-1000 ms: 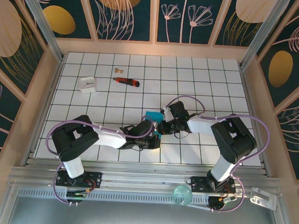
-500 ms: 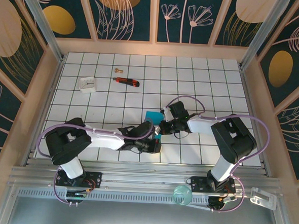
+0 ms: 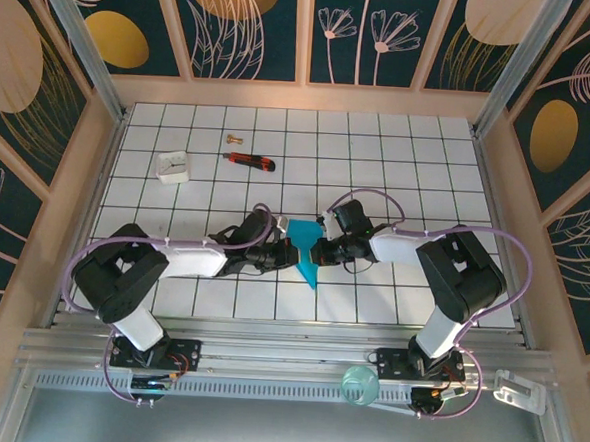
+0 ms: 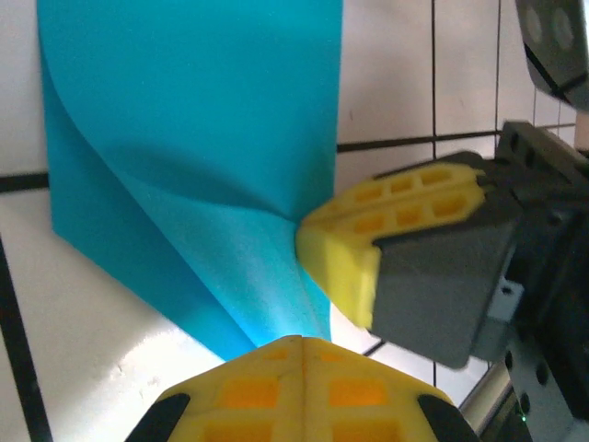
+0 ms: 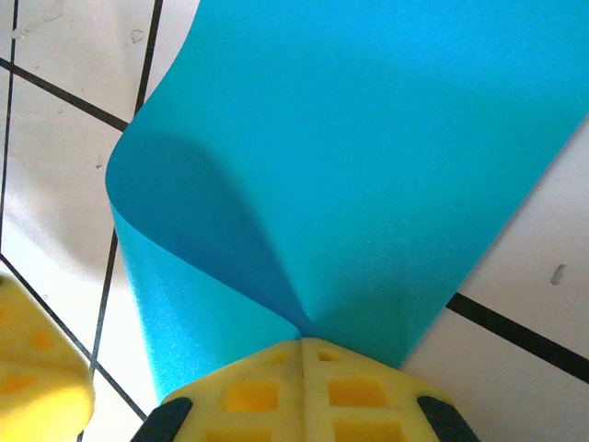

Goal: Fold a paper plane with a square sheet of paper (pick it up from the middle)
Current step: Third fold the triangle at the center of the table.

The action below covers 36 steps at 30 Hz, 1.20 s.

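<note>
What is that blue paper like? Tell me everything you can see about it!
The blue paper is thin, plain teal, with no print. It is no flat square: one side folds over in a soft curl, and from above it looks like a wedge narrowing to a point toward the arms' bases. It lies on the white tiled table between both grippers. The right gripper is shut on its edge, where the curl's folds meet. The left gripper, also shut, is close to the paper.
</note>
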{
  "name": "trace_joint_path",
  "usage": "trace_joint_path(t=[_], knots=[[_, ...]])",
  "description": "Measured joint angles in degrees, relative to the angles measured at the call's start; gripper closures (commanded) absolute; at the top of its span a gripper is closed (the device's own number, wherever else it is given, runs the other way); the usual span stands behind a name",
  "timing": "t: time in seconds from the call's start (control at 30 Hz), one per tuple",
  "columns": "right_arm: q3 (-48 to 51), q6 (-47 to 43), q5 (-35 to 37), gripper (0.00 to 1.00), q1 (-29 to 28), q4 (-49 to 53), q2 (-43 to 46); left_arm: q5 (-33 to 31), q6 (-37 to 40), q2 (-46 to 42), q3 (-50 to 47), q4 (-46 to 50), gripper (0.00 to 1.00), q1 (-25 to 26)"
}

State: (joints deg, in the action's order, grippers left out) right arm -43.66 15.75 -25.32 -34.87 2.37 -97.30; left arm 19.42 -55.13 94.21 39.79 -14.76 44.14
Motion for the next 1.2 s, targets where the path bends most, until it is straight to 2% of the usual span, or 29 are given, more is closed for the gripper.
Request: trace_joint_path(t=[0.4, 0.6, 0.87, 1.2], knots=[[0.0, 0.0, 0.0, 1.0, 0.0, 0.0, 0.0, 1.14, 1.03, 5.4, 5.79, 0.04, 1.0, -0.37], [0.0, -0.02, 0.0, 1.0, 0.0, 0.0, 0.0, 0.98, 3.19, 7.65, 8.35, 3.08, 1.0, -0.37], [0.0, -0.02, 0.0, 1.0, 0.0, 0.0, 0.0, -0.55, 6.54, 7.69, 8.66, 7.8, 1.0, -0.37], [0.0, -0.02, 0.0, 1.0, 0.0, -0.02, 0.0, -1.05, 8.9, 8.55, 8.66, 9.35, 1.0, -0.37]])
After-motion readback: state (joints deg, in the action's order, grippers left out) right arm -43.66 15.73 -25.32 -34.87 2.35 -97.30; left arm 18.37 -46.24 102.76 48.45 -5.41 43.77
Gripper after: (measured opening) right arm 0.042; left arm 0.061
